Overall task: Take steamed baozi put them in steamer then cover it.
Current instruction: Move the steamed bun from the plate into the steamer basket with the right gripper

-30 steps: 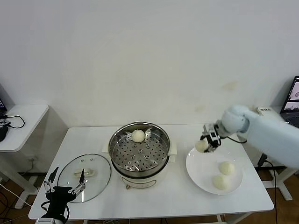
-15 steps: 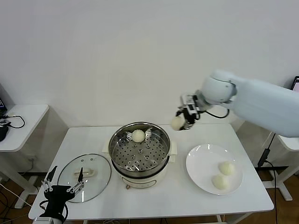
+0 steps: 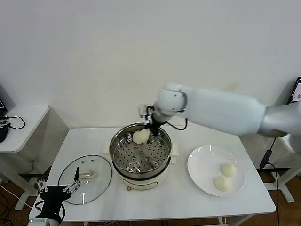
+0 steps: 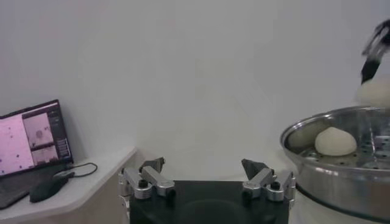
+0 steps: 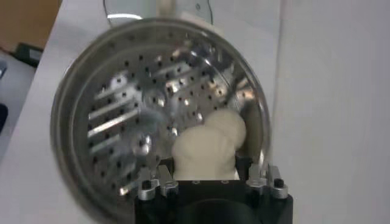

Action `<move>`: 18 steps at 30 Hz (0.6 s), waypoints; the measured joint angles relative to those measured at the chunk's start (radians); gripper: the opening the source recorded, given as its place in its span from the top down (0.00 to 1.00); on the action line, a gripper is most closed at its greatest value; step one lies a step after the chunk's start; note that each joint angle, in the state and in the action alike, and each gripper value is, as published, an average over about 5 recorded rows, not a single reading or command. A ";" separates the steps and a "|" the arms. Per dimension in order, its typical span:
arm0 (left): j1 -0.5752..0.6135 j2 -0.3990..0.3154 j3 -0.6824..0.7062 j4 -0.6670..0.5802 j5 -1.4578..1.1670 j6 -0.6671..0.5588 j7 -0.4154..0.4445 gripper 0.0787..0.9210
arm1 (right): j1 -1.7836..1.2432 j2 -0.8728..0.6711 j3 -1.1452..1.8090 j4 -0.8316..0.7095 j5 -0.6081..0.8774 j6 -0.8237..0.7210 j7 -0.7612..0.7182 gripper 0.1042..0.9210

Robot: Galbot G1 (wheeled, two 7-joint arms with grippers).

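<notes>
While the left gripper idles with its fingers spread wide, high over the worktop's near edge just in front of the lid, the job looks about half done. That lid lies flat on the worktop beside the steamer, not yet used. Two buns wait on the plate on the steamer's other side. Inside the steamer one bun already rests on the holed tray near the back wall. Right above it, the right gripper pinches a second bun, not yet set down. Left, by my reckoning: dropping this bun, fetching two more, then covering.
</notes>
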 measured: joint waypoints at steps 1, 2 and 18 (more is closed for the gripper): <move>-0.001 -0.001 0.000 0.001 0.000 0.000 0.000 0.12 | -0.009 0.016 0.000 -0.011 0.004 -0.007 0.007 0.37; -0.003 -0.002 0.000 0.001 0.000 0.000 0.000 0.12 | -0.019 0.031 0.000 -0.022 0.007 -0.014 0.013 0.37; -0.009 0.002 -0.006 0.004 -0.009 0.000 0.000 0.12 | -0.120 0.219 0.015 -0.182 0.034 -0.062 0.083 0.37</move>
